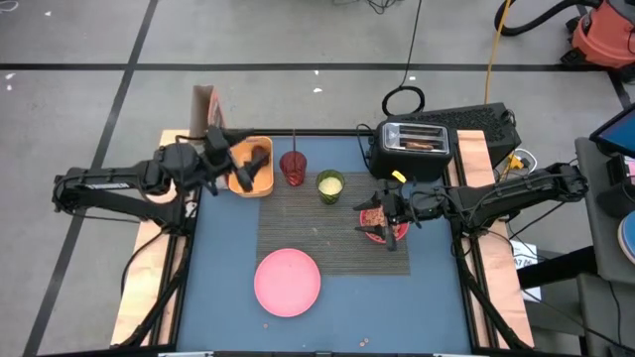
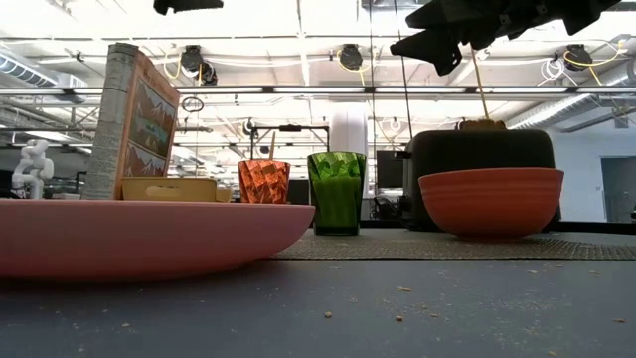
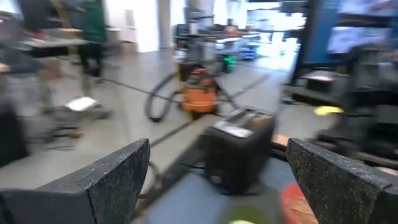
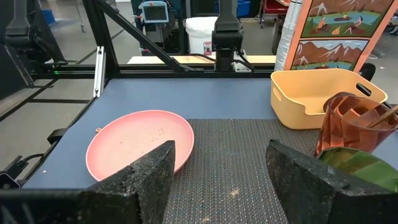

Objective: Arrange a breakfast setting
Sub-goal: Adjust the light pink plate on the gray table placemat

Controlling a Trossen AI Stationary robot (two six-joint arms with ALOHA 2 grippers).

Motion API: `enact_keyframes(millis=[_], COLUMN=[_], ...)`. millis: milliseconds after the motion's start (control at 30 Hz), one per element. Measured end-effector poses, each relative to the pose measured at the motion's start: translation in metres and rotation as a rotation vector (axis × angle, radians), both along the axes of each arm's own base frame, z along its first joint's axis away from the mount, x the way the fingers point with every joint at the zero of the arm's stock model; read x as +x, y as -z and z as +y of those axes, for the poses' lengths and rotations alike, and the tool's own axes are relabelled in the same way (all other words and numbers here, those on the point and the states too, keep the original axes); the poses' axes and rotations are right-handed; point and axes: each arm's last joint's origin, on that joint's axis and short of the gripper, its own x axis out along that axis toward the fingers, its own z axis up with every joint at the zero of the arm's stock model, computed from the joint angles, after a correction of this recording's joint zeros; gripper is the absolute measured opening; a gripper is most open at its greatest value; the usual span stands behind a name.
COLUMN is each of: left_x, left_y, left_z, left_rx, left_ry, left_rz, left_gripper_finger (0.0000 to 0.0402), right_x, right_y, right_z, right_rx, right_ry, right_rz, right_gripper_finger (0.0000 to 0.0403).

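Right gripper (image 1: 382,215): one, fingers (image 4: 146,177) spread apart with nothing between them, poised over the bowl.
Bowl (image 1: 383,226): one, pink-red, on the right part of the placemat, brown crumbs or a toast piece inside; which cannot be told.
Left gripper (image 1: 226,164): one, fingers (image 3: 118,180) spread wide and empty, above the yellow bin (image 1: 252,166) at the table's back left.
Placemat (image 1: 332,238): one, dark woven, mid-table.
Red tumbler (image 1: 294,168): one, at the placemat's back edge, a thin stick standing in it.
Green cup (image 1: 330,186): one, just beside the tumbler.
Pink plate (image 1: 288,283): one, flat, overlapping the placemat's front edge.
Toaster (image 1: 414,149): one, black, two slots, behind the placemat.
Carton (image 2: 132,124): one, upright, mountain pictures printed on it; no lettering readable.
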Motion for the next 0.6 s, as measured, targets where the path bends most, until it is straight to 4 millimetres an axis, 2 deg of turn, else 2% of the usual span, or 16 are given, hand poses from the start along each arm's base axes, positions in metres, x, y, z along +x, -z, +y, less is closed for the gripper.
enact_keyframes(millis=[267,600], left_x=[0.013,0.043], left_y=[0.008,0.027], left_z=[-0.01,-0.02], left_rx=[-0.078,-0.079], left_ry=[0.07,0.111], left_rz=[0.006,0.09], left_gripper_finger=[0.0383,0.0383], right_x=[-0.002,-0.027], right_y=[-0.007,-0.036], right_z=[-0.002,-0.024], right_rx=[0.021,0.072], right_ry=[0.012,0.116], right_rz=[-0.052,-0.196], right_gripper_finger=[0.0242,0.0242])
